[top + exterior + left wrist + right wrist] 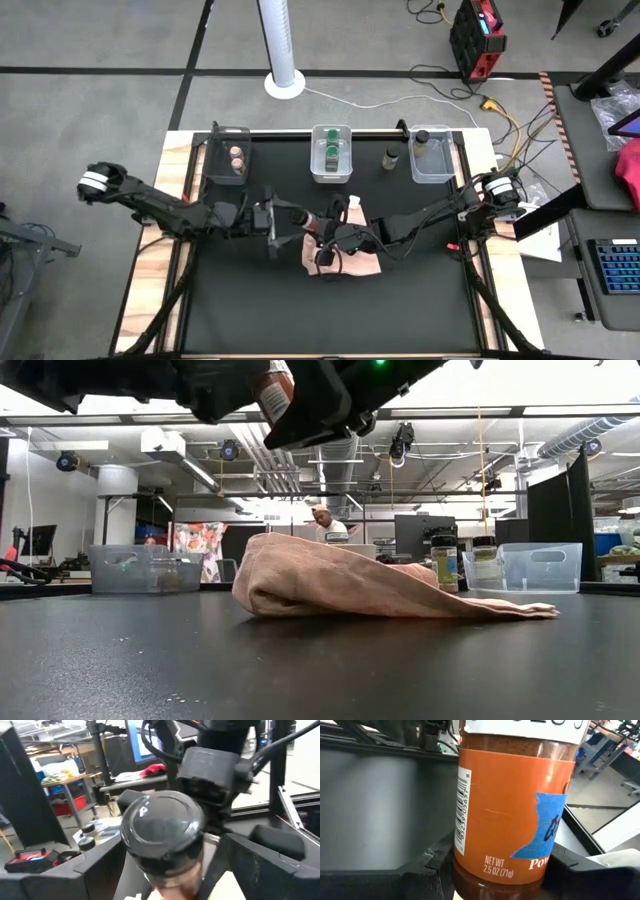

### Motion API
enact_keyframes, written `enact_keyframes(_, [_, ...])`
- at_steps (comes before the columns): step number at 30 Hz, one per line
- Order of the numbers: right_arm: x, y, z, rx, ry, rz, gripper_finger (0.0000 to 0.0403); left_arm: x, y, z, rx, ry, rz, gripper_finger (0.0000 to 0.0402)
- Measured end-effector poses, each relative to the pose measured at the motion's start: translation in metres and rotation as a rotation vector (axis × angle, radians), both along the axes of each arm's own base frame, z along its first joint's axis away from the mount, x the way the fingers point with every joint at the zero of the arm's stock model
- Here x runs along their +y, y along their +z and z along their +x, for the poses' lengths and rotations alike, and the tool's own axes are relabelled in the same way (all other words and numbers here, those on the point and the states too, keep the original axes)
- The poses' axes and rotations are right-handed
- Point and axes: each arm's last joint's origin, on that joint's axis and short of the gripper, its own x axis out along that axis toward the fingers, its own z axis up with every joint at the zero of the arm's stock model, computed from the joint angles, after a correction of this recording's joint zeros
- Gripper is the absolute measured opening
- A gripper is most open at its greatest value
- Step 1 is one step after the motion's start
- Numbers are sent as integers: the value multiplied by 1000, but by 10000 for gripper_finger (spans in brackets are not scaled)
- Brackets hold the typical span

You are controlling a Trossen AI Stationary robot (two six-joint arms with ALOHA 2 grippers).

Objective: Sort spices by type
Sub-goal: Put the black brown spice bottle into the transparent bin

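Two-arm handover, by the look of it, in mid-air over the pink cloth (345,262) at the middle of the tabletop (330,315). Gripped in the right end effector (505,872): a spice jar (510,805) with an orange label and a dark lid, fingers closed on its lower part. Spread wide to either side of that same lid, and seemingly clear of it: the left end effector (165,870).

At the back edge, three clear bins:
- left bin (214,160), with tan-pink lids inside
- middle bin (316,165), with green lids inside
- right bin (450,160), with one dark-lidded jar (422,138) inside

Between the middle and right bins, standing alone, another small jar (391,157).

Risks from here, as a judgement only:
- Could knock the lid when drawing the left arm back, fingers sitting so close on both sides; would twist the jar in the right grip.
- Could slip, held low on a smooth round wall, if swung quickly toward the right bin.
- Could clip the lone jar or a bin rim on the way over if carried too low.
- Would probably land on the cloth if dropped now, then roll.
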Motion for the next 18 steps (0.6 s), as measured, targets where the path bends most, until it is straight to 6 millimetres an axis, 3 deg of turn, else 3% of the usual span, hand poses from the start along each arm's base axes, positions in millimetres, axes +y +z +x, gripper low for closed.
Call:
enact_keyframes(13, [0,0,0,5,1,-1,182,-1,10,15,-13,13,42,308])
enact_keyframes(18, [0,-1,0,10,2,-4,182,-1,11,15,-13,14,40,260])
